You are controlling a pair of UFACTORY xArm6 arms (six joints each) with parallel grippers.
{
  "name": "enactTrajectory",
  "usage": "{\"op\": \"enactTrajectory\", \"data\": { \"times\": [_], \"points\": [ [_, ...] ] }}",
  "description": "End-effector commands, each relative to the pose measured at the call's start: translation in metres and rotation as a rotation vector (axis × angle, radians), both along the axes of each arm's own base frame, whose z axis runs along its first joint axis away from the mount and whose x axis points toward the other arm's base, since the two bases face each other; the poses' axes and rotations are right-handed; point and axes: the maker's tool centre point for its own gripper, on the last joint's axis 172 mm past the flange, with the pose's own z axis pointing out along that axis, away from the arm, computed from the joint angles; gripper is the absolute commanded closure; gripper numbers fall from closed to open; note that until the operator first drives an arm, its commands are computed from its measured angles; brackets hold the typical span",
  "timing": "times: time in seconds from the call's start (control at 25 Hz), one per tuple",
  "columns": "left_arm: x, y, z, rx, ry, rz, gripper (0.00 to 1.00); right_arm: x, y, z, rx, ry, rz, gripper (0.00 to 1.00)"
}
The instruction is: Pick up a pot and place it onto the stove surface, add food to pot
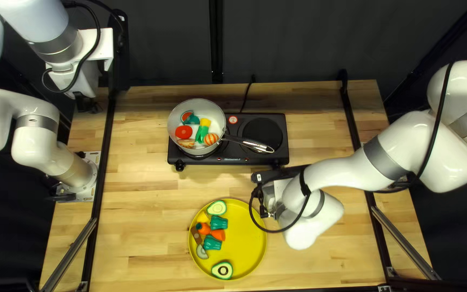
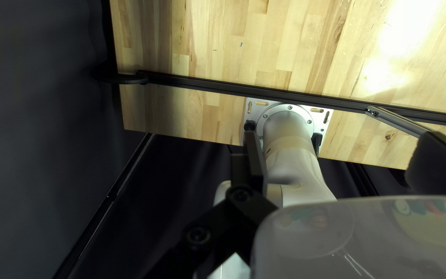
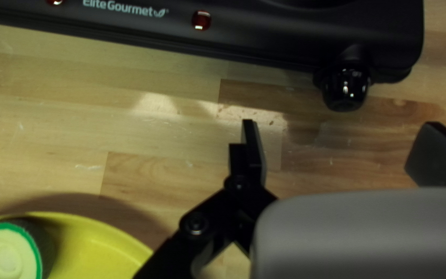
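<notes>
Top left view had the round, pale-lined metal pot (image 1: 215, 112) just above the centre of the frame, standing on the left burner of a black two-burner electric stove (image 1: 268, 160), its long metal handle (image 1: 249, 143) reaching right across the other burner. Inside lay toy food: a red slice (image 1: 184, 132), a yellow-and-green piece (image 1: 203, 130) and an orange striped piece (image 1: 211, 139), among others. Below centre, a round yellow plate (image 1: 247, 243) held green avocado halves, teal peppers and orange pieces, mostly along its left side. The black right gripper (image 1: 285, 173) was near the stove's front edge, right of centre; the black left gripper (image 1: 120, 57) was raised at upper left. Right wrist view showed the right gripper's (image 3: 344, 147) jaws spread wide over the wooden table (image 3: 156, 170). Left wrist view showed the left gripper's (image 2: 347, 152) jaws wide apart too, with the left arm's white base (image 2: 287, 121) beyond them.
</notes>
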Motion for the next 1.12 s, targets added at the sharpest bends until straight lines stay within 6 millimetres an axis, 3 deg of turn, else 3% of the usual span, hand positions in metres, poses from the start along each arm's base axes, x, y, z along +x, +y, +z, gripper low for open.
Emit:
{"op": "enactTrajectory", "data": {
  "times": [0.04,0.24,0.68,1.12],
  "points": [
    [0.0,0.0,0.0,0.0,0.0,0.0,0.0,-0.004,-0.017,-0.005,0.02,0.006,-0.008,0.0],
    [0.0,0.0,0.0,0.0,0.0,0.0,0.0,-0.009,-0.023,-0.011,0.038,0.009,-0.022,0.0],
    [0.0,0.0,0.0,0.0,0.0,0.0,0.0,-0.005,-0.013,-0.013,0.04,0.007,-0.038,0.0],
    [0.0,0.0,0.0,0.0,0.0,0.0,0.0,-0.016,-0.007,-0.012,0.033,0.02,-0.058,0.0]
  ]
}}
